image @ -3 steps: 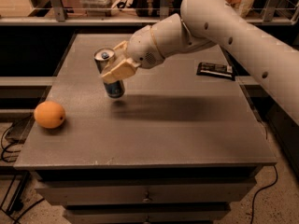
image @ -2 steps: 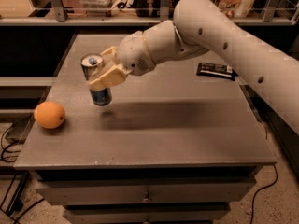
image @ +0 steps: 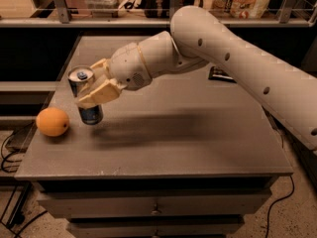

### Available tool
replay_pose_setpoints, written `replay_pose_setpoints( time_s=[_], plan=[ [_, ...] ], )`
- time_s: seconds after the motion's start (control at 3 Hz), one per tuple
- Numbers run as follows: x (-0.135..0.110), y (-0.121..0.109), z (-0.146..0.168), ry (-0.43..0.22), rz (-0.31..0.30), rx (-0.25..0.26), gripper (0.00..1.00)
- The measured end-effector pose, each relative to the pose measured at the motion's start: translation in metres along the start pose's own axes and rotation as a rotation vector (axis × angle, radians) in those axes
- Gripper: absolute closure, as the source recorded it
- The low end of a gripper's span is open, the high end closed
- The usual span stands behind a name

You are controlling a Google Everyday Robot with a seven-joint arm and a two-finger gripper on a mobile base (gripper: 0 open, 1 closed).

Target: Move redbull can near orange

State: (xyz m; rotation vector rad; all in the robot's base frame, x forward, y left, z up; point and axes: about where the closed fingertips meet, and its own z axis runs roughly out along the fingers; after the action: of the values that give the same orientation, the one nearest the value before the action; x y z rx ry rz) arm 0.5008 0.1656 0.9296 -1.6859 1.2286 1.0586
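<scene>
The gripper is opening around the tilted redbull can above the table, with the orange near, lower to its left.

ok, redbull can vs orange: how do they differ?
The redbull can is a slim silver-blue cylinder; the orange is a round fruit. The can is upright in the opening gripper; the orange lies free on the table. The can reaches higher than the orange. Both are near the same table edge, apart.

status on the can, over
Gripper opening around can, close beside orange, not touching. Nothing between them. Black packet far off, behind arm.
</scene>
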Motion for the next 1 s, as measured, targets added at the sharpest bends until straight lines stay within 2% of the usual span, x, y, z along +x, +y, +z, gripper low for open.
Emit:
replay_pose_setpoints(
  time_s=[0.33,0.67,1.0],
  plan=[
    [0.005,0.007,0.013,0.035,-0.014,-0.013,0.36],
    [0.013,0.008,0.021,0.082,-0.020,-0.006,0.12],
    [0.021,0.008,0.026,0.105,-0.010,-0.001,0.00]
  ],
)
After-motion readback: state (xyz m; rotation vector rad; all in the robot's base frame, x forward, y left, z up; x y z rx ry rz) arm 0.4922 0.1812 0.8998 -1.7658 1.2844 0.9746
